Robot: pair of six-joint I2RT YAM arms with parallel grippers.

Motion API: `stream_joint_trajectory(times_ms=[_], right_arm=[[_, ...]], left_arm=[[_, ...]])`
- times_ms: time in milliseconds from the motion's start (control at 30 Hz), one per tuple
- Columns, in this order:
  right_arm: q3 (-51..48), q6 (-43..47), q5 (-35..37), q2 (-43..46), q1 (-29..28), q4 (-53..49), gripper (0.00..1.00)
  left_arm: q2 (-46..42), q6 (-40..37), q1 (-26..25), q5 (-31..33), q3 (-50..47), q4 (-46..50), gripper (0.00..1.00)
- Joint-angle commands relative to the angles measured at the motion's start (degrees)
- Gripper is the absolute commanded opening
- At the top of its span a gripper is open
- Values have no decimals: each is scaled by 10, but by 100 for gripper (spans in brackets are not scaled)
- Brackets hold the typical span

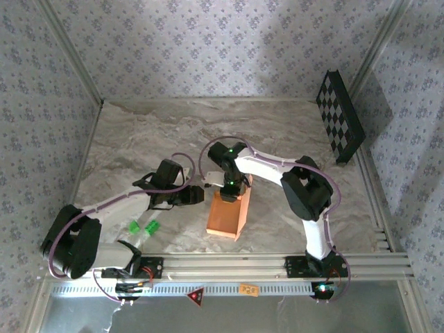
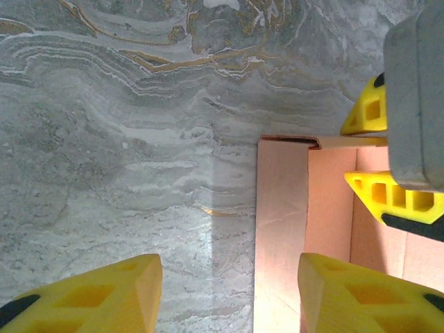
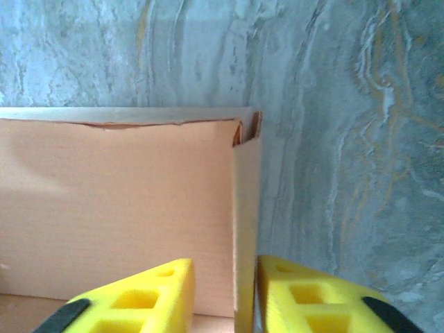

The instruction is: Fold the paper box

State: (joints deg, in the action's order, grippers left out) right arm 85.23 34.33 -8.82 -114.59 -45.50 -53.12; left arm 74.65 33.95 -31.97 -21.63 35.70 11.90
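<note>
The salmon-orange paper box (image 1: 227, 216) stands on the marble table with its panels raised and its top open. My right gripper (image 1: 231, 189) hangs over its far end. In the right wrist view the right gripper (image 3: 225, 300) straddles an upright side wall (image 3: 244, 229): one yellow finger touches the wall's outer face, the other is inside the box, a little off it. My left gripper (image 1: 199, 196) is at the box's left side. The left gripper (image 2: 229, 298) is part open, with the box's left wall (image 2: 281, 236) between its fingers, close to the right finger (image 2: 361, 291).
Two small green pieces (image 1: 143, 226) lie on the table by the left arm. A black-and-white checkerboard panel (image 1: 340, 118) leans at the back right. An aluminium rail (image 1: 243, 265) runs along the near edge. Patterned walls close in the table.
</note>
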Motion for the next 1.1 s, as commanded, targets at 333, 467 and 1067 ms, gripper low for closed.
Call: stream_joint_trajectory(times_ms=[333, 467, 1067], right_arm=[[23, 28, 10, -30, 16, -15, 6], [-9, 7, 57, -20, 3, 40, 0], [-163, -70, 200, 16, -77, 208, 0]], left_arm=[[-24, -3, 7, 1, -11, 3, 55], [-26, -3, 9, 1, -13, 2, 55], [-44, -2, 14, 7, -18, 16, 55]])
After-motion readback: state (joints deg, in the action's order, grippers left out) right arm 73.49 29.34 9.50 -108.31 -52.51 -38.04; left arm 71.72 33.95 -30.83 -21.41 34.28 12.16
